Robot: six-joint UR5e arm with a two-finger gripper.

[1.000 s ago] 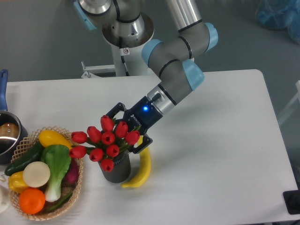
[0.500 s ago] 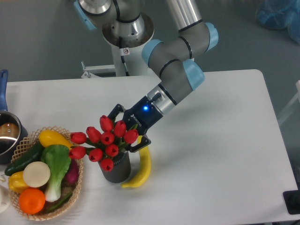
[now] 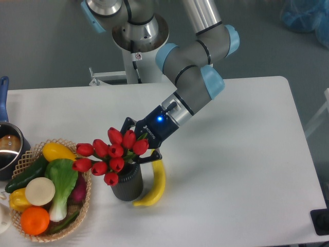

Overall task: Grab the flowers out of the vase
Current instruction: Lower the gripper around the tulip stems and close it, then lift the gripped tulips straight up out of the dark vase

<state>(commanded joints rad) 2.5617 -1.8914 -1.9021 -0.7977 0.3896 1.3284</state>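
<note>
1. The gripper [image 3: 138, 149] sits a little left of the frame's centre, reaching down and to the left from the grey-and-blue arm [image 3: 193, 77] that enters from the top. A blue light glows on its wrist.
2. Its two dark fingers [image 3: 150, 157] reach in behind the bunch of red tulips [image 3: 110, 154]; the buds hide the fingertips, so whether they are clamped on the stems or merely standing around them cannot be told.
3. The tulips (about ten red buds, with a little green showing between them) are just left of centre in the frame. They lean out to the left, over the mouth of the vase [image 3: 127, 184], and their leftmost buds overhang the rim of the basket.
4. The vase is a dark grey cylinder standing upright on the white table [image 3: 247, 170], directly under the bunch. The stems are hidden behind the buds, so how far they sit inside the vase is not visible.
5. A banana [image 3: 156, 184] lies on the table just right of the vase, curving along its side, touching it or nearly so.
6. At the lower left stands a wicker basket [image 3: 85, 203] of produce: a yellow squash [image 3: 57, 151], a dark green cucumber [image 3: 28, 172], a bok choy [image 3: 62, 182], a pale round onion [image 3: 39, 191], a yellow pepper [image 3: 17, 198] and an orange [image 3: 35, 220].
7. At the left edge, partly cut off by the frame, is a metal pot [image 3: 7, 149] with a blue handle.
</note>
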